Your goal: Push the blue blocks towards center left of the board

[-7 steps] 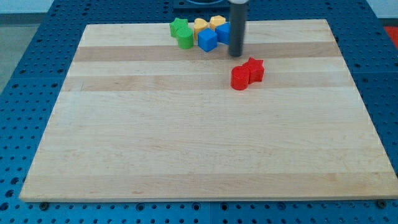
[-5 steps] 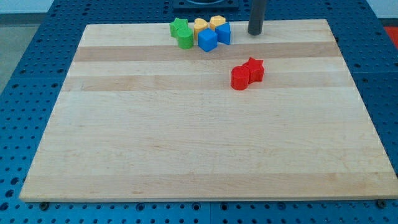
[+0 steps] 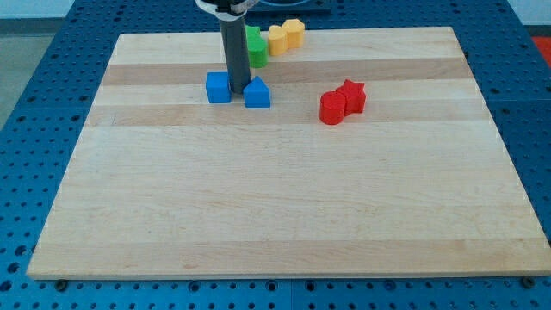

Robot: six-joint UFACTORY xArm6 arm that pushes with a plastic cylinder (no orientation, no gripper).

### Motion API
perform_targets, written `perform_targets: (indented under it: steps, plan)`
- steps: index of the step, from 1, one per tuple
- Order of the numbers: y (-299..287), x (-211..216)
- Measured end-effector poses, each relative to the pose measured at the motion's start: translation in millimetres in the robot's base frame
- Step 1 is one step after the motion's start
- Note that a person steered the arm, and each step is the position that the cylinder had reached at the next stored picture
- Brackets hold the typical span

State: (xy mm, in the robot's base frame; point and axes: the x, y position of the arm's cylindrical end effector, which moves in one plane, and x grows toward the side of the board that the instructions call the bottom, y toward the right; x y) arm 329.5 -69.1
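Note:
Two blue blocks lie in the upper middle of the wooden board. A blue cube is on the left and a blue block with a peaked top is on the right. My tip stands on the board in the narrow gap between them, close to both. The dark rod rises from there to the view's top edge.
A green block, partly hidden by the rod, and two yellow blocks sit in a row at the board's top edge. A red cylinder touches a red star block right of centre.
The rod has moved from the top right of the cluster to the left and down. Both blue blocks have left the top cluster and now sit lower and further left.

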Motion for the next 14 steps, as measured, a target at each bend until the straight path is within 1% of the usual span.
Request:
perform_targets:
  steps: [1,2,3,4,5,6,7,8,9,10,11,12,13,14]
  plan:
    - [1,-7]
    - [33,-18]
    - [77,-23]
    - [57,3]
    - [-15,55]
    - [-60,78]
    - [-35,59]
    - [7,15]
    - [11,-18]
    - [-52,-2]
    - [-101,32]
    - [-101,17]
    - [-92,-12]
    - [-38,-13]
